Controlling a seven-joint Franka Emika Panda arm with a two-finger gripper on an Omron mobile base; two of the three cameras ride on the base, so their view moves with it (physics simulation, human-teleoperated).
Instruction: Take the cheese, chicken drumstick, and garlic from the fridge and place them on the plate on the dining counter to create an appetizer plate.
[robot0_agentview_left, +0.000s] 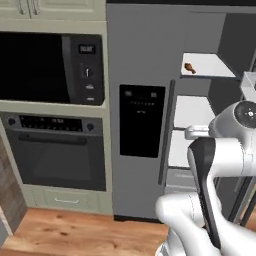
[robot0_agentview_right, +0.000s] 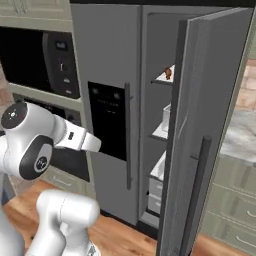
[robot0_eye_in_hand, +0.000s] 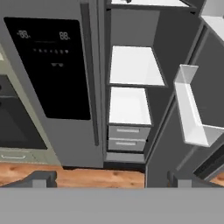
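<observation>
One task item in sight: small orange-brown chicken drumstick (robot0_agentview_left: 189, 68) on the upper white shelf (robot0_agentview_left: 206, 65) of the tall grey fridge (robot0_agentview_left: 142, 60), right door (robot0_agentview_right: 210, 135) swung open; in the right base view the same drumstick sits at the shelf's front edge; cheese and garlic not made out on any shelf seen from here; plate and dining worktop not identified with certainty.

End effector (robot0_eye_in_hand: 111, 179): two dark finger tips (robot0_eye_in_hand: 41, 178) stand as wide apart as they go, nothing between them, nothing held; it faces the open compartment at about the level of the lower white shelves (robot0_eye_in_hand: 134, 65) and grey drawers (robot0_eye_in_hand: 127, 136).

Key relation: drumstick lies above and ahead of the end effector, deeper toward the fridge and well apart from it, roughly over the top edge of the hand view; judged next move is a rise and reach forward to that upper shelf; drumstick's long axis looks to run roughly along the shelf front, thick end to one side, but too small to be sure; single arm, so no choice of hand.

Writing: black dispenser panel (robot0_eye_in_hand: 48, 65) shows pale display digits and small icons, not legible; black wall oven (robot0_agentview_left: 52, 67) panel likewise unreadable; no brand visible.
</observation>
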